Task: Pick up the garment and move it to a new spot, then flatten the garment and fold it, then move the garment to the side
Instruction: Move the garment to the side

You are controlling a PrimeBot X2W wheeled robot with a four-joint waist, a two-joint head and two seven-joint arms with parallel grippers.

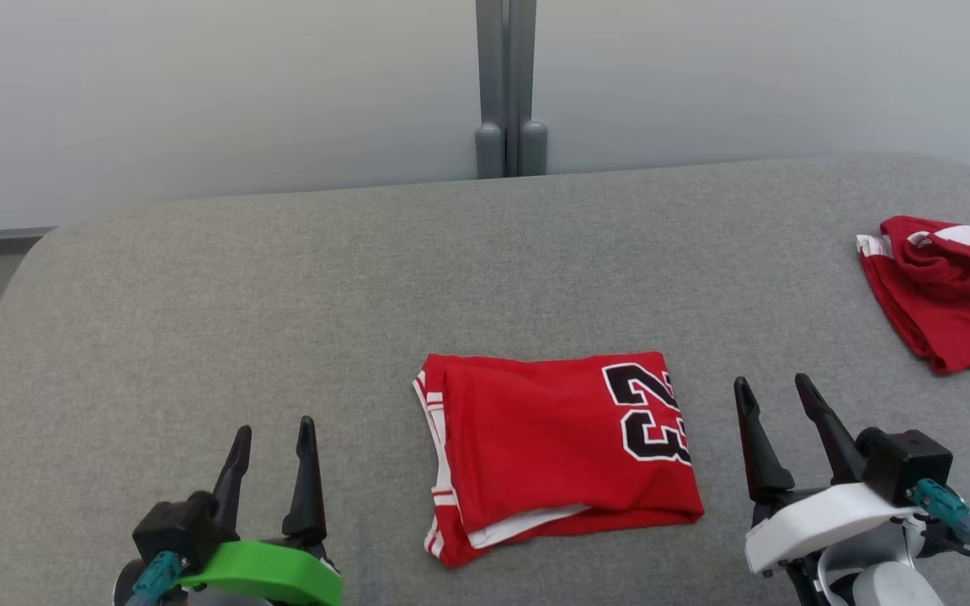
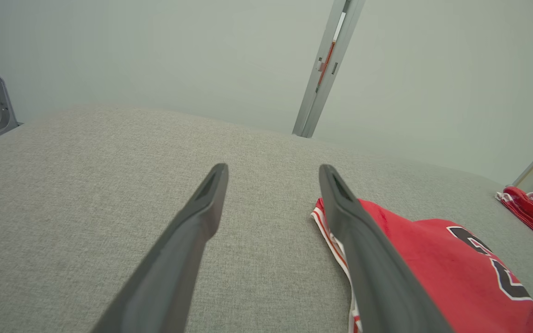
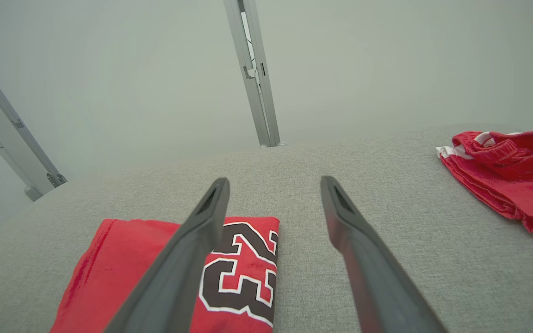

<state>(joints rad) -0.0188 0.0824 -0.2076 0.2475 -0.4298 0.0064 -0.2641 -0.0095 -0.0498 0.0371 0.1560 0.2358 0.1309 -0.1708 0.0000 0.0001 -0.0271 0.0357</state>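
Note:
The garment (image 1: 552, 446) is a red jersey with a black "23", folded into a rectangle in the middle of the near part of the grey table (image 1: 283, 295). My left gripper (image 1: 273, 439) hovers open to its left, near the front edge, holding nothing. To the jersey's right my right gripper (image 1: 774, 394) is open and empty as well. In the left wrist view the jersey (image 2: 433, 263) lies right of the open left gripper (image 2: 273, 172). The right wrist view has the jersey (image 3: 243, 268) at lower left, partly behind the left finger of the right gripper (image 3: 275, 184).
A second red garment (image 1: 952, 290) lies crumpled at the table's far right edge, also seen as red cloth (image 3: 507, 171) in the right wrist view. A grey post (image 1: 506, 84) stands against the pale wall behind the table. Bare grey surface stretches left and behind the jersey.

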